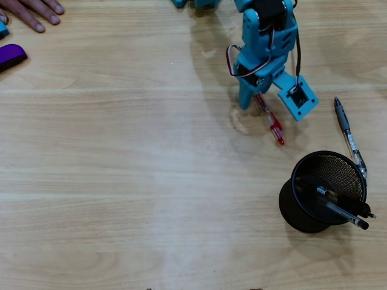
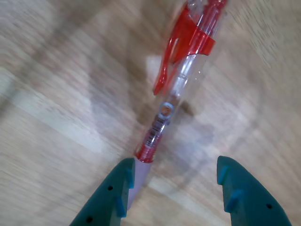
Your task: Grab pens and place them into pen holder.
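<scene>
A red clear-bodied pen (image 1: 272, 121) lies on the wooden table below my blue gripper (image 1: 264, 104) in the overhead view. In the wrist view the pen (image 2: 186, 80) runs up from between my fingertips, its lower end resting against the left finger (image 2: 113, 193). My gripper (image 2: 173, 165) is open, the right finger well clear of the pen. A black mesh pen holder (image 1: 291, 202) stands at the lower right and holds two black pens (image 1: 341, 209). A grey pen (image 1: 347, 133) lies on the table just above the holder.
A person's hand (image 1: 36, 11) rests at the top left corner. A purple object (image 1: 11, 55) and a blue piece (image 1: 3, 29) lie at the left edge. The arm's base is at the top edge.
</scene>
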`<action>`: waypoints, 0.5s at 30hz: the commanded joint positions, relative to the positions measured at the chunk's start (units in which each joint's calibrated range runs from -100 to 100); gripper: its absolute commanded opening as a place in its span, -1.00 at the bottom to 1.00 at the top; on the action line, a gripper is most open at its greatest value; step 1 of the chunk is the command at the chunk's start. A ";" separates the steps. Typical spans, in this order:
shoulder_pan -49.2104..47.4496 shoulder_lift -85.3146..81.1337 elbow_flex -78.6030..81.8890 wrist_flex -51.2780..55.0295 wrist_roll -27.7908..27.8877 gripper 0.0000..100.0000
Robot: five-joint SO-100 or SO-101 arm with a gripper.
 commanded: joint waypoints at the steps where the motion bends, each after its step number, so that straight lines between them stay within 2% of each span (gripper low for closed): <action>1: -0.87 -0.31 -2.69 -0.09 -0.61 -0.59; 5: -0.95 -0.22 -1.24 1.63 -2.34 -0.60; 15: -0.30 3.24 4.01 1.12 -2.49 -0.60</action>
